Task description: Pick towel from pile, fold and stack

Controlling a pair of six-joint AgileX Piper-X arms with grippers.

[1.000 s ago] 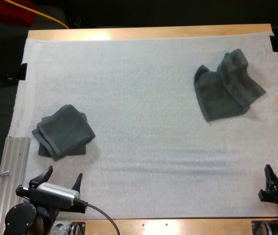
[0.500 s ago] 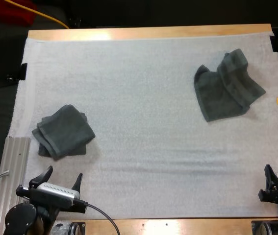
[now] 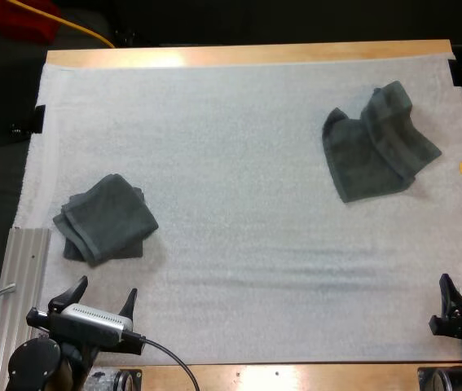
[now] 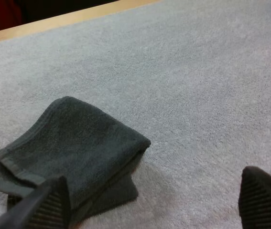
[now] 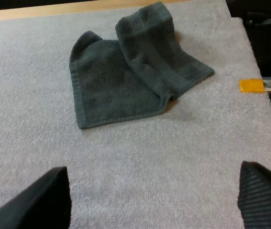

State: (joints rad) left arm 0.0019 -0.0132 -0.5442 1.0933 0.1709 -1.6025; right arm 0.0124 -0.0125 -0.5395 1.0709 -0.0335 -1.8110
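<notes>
Black fingers of the left gripper [image 3: 103, 292] are held apart at the near edge of the white mat [image 3: 239, 163], gripping nothing. Just beyond them a folded towel stack [image 3: 104, 218], dark grey-green, is seen lying flat. The right gripper [image 5: 154, 191] is likewise spread and empty at the near right. Farther off, the crumpled towel [image 3: 380, 142] is laid on the mat's far right, well apart from the stack.

A white mat [image 3: 239, 163] covers the wooden table [image 3: 247, 54]; bare wood shows at twelve o'clock. An aluminium rail [image 3: 23, 277] lies at eight o'clock.
</notes>
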